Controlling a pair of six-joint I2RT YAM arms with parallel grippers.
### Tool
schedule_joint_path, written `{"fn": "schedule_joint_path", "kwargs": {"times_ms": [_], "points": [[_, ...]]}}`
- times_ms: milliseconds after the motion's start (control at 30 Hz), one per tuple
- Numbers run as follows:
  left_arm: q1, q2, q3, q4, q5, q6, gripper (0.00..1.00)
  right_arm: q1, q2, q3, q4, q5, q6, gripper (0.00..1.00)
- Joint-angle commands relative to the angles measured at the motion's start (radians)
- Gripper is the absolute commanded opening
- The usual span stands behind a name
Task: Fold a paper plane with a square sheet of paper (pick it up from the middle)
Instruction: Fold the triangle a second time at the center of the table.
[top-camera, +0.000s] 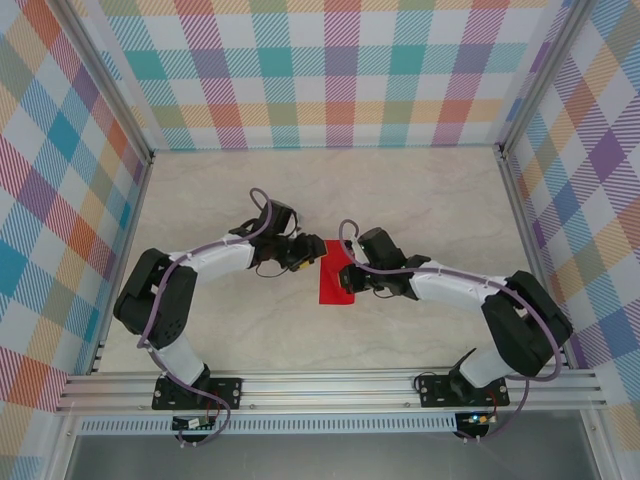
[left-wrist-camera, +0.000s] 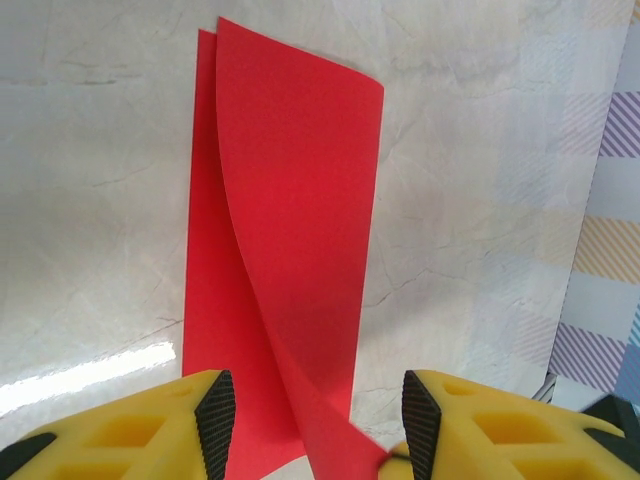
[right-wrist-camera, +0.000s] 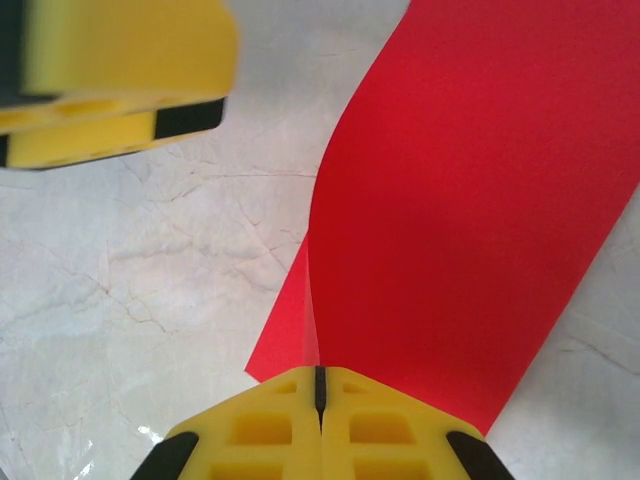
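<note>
Right gripper at three o'clock clamps the folded-over square sheet of paper; left gripper, nine o'clock, gapes.

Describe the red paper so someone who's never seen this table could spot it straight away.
On the pale marble-patterned table walled by plaid panels, look between the white left arm and right arm. There sits a thin bright red sheet of paper, loosely doubled over, the only red thing.
</note>
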Motion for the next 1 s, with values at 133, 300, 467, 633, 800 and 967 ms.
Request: {"fn": "schedule_joint_path", "kwargs": {"times_ms": [133, 300, 467, 633, 800, 967], "points": [[-0.017, -0.067, -0.045, -0.011, 0.017, 0.034, 0.49, -0.054, 0.063, 0.0, 0.021, -0.07, -0.011, 0.04], [-0.031, -0.081, -0.068, -0.009, 0.018, 0.041, 0.46, -0.077, 0.078, -0.002, 0.015, -0.076, -0.027, 0.05], [-0.049, -0.079, -0.081, 0.0, 0.018, 0.043, 0.42, -0.097, 0.097, 0.012, -0.001, -0.074, -0.063, 0.06], [-0.069, -0.07, -0.084, 0.01, 0.009, 0.043, 0.38, -0.111, 0.134, 0.043, -0.015, -0.085, -0.111, 0.05], [-0.079, -0.066, -0.098, 0.029, -0.003, 0.034, 0.37, -0.12, 0.163, 0.081, -0.04, -0.097, -0.165, 0.05], [-0.089, -0.071, -0.114, 0.058, -0.016, 0.021, 0.37, -0.129, 0.185, 0.108, -0.065, -0.105, -0.209, 0.05]]}}
